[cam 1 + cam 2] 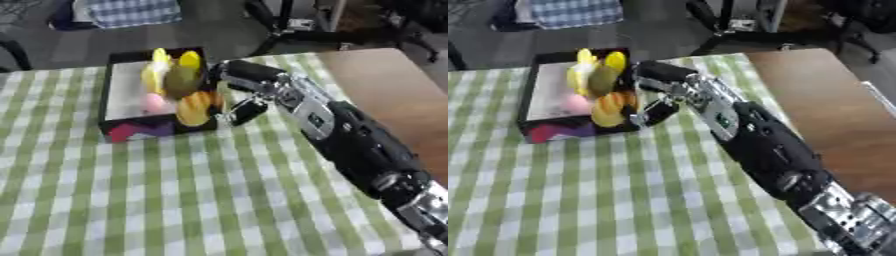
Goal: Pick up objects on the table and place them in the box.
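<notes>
Green-and-white checked cloth (pixel 175 200) covers most of the table (pixel 394 85), whose bare brown wood shows along the right side. Black and silver, the right arm (pixel 350 135) reaches in from the lower right corner and stretches diagonally up to the box. That box (pixel 114 107), black-walled with a pale floor and a red and purple pattern on its front, sits on the cloth near the far edge, left of centre. The right hand (pixel 245 85) is at the box's right wall, its fingers curled toward an orange, ribbed object (pixel 194 108) at the box's near right corner; whether they actually clamp it I cannot tell. Inside the box stand a yellow-green rounded thing (pixel 181 75), a slim yellow piece (pixel 156 70) just to its left, and a small pink object (pixel 154 102) on the floor beside the orange one.
</notes>
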Motion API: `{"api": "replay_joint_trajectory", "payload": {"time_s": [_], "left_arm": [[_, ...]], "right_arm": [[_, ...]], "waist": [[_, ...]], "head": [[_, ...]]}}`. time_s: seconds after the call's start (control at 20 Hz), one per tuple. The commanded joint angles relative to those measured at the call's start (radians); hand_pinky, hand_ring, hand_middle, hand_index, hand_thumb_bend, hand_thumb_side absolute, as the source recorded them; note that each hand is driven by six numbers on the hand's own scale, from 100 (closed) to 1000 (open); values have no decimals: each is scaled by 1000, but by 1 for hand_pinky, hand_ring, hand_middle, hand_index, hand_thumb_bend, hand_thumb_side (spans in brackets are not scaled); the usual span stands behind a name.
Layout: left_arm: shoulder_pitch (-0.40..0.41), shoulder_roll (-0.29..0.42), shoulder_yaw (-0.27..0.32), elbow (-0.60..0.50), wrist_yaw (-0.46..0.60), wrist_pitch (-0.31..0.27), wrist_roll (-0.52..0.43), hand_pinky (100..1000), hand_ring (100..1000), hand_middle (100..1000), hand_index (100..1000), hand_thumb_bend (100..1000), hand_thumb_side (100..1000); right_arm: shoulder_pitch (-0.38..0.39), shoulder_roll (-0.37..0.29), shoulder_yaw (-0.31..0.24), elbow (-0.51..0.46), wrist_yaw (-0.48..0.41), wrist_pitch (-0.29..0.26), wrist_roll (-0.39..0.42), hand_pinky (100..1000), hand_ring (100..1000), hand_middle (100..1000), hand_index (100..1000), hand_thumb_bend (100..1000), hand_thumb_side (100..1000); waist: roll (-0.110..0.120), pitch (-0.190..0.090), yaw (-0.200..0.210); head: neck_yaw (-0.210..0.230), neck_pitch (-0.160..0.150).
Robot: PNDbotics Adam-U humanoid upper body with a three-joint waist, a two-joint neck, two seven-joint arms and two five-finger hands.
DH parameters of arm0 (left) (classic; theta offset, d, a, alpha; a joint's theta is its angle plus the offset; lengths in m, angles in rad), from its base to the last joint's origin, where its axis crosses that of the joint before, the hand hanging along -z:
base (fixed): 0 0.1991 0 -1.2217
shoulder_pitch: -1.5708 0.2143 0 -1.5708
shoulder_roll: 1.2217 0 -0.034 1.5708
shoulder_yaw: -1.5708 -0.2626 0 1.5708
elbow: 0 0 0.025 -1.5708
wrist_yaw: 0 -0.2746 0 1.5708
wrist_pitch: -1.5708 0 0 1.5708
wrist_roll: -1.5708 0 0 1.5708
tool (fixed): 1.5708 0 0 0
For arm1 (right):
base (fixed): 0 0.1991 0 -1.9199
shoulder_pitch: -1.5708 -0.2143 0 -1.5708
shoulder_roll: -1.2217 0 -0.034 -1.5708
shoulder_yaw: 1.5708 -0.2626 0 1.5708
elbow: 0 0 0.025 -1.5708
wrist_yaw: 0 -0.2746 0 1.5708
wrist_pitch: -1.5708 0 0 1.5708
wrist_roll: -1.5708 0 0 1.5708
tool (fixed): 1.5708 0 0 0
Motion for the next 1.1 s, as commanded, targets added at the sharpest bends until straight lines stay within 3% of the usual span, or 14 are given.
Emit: {"api": "replay_joint_trajectory", "payload": {"time_s": [0.05,0.15,0.2,0.25,0.5,0.55,0.6,0.65,0.7,0.75,0.8,0.85,1.1], "left_arm": [[-29,-5,-8,-16,10,-5,-7,739,569,650,835,531,686],[-42,-11,-15,-17,12,-6,-14,739,569,648,835,531,685],[-47,-13,-17,-18,14,-6,-16,738,569,648,835,515,697],[-54,-16,-21,-19,16,-7,-19,738,569,647,835,531,685],[-83,-27,-38,-23,24,-8,-37,738,568,646,835,532,685],[-87,-28,-39,-24,26,-9,-39,739,568,646,835,533,685],[-89,-29,-41,-25,27,-9,-41,739,568,646,835,533,685],[-90,-29,-41,-25,27,-9,-41,739,568,646,835,533,684],[-90,-29,-41,-25,27,-9,-41,739,568,645,835,533,684],[-90,-29,-40,-25,27,-8,-41,738,567,645,835,534,684],[-89,-28,-40,-25,27,-8,-41,738,567,645,835,534,684],[-89,-28,-41,-25,27,-8,-41,738,567,645,835,534,684],[-80,-23,-39,-23,25,-7,-41,738,567,644,835,535,684]], "right_arm": [[-58,59,-84,91,63,39,-40,842,653,567,367,100,169],[-89,116,-135,178,119,58,-84,843,650,566,368,100,186],[-101,140,-156,216,143,63,-104,845,651,569,371,100,241],[-113,163,-175,253,169,68,-123,845,652,571,373,100,201],[-146,247,-256,394,327,108,-229,847,659,581,431,100,251],[-148,254,-266,411,361,117,-250,849,671,599,551,100,265],[-149,261,-273,423,399,129,-275,849,675,605,581,100,281],[-148,265,-277,429,432,139,-298,851,694,644,696,100,366],[-148,268,-279,429,460,149,-323,852,700,658,733,131,415],[-147,270,-280,427,481,157,-344,861,737,721,825,308,559],[-147,269,-280,424,498,165,-363,862,740,727,833,326,570],[-147,268,-279,420,512,172,-378,870,761,766,891,415,619],[-149,251,-269,381,530,183,-411,914,835,883,978,482,661]], "waist": [[24,-5,15],[28,5,36],[30,9,45],[32,15,58],[37,35,113],[37,37,119],[36,38,123],[35,39,125],[34,40,126],[33,41,126],[32,41,125],[31,40,124],[28,34,109]], "head": [[-13,-24],[-29,-34],[-36,-38],[-47,-44],[-96,-63],[-102,-64],[-107,-64],[-111,-65],[-113,-66],[-114,-66],[-115,-67],[-115,-67],[-108,-61]]}}
